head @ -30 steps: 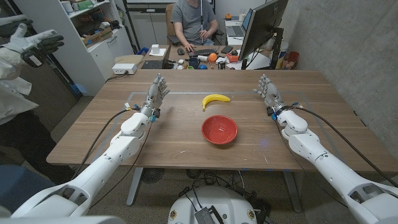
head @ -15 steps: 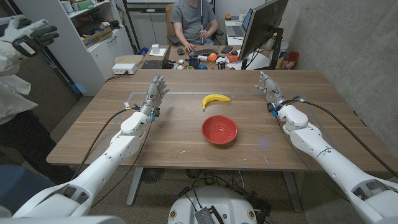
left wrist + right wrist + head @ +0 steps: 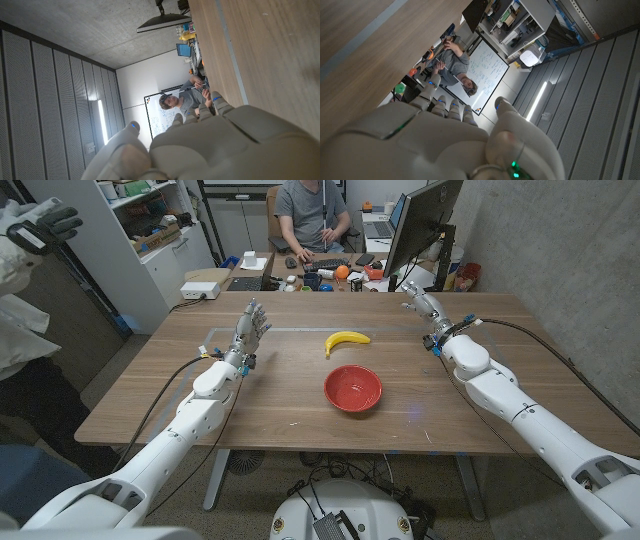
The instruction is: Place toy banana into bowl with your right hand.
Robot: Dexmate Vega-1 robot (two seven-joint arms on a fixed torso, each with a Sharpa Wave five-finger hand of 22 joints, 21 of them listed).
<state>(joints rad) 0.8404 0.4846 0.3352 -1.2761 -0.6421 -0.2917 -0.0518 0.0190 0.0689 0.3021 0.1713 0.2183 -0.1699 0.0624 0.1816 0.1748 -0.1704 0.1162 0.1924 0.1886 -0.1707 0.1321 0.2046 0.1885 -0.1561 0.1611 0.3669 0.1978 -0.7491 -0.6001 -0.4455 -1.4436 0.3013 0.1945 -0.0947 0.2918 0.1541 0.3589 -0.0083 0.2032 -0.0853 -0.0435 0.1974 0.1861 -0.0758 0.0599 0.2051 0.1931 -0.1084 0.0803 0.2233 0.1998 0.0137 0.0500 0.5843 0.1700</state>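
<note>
- From the head view I see the toy banana (image 3: 346, 340) lying on the wooden table (image 3: 300, 395), near the middle and slightly toward the far edge.
- It is bright yellow and smooth, curved in a shallow arc, with one tip pointing toward my right side and the other end dipping toward my left; the ends look a shade darker, though they are too small for me to say more.
- The bowl (image 3: 353, 389) is red, round and shallow, sitting just nearer to me than the banana; the two are close but apart, and I see nothing inside the bowl.
- My right hand (image 3: 421, 305) is up near the far right corner of the table, well apart from the banana, holding nothing with its fingers spread and extended.
- In the right wrist view I see the palm side of that hand (image 3: 440, 135) with fingers reaching out straight over the tabletop.
- My left hand (image 3: 250, 328) stands on the left side of the table, fingers apart and pointing forward, gripping nothing.
- Beyond the far edge a person (image 3: 312, 220) sits at a cluttered desk beside a monitor (image 3: 420, 225).
- At the left edge another person's gloved hand (image 3: 40, 225) is raised.
</note>
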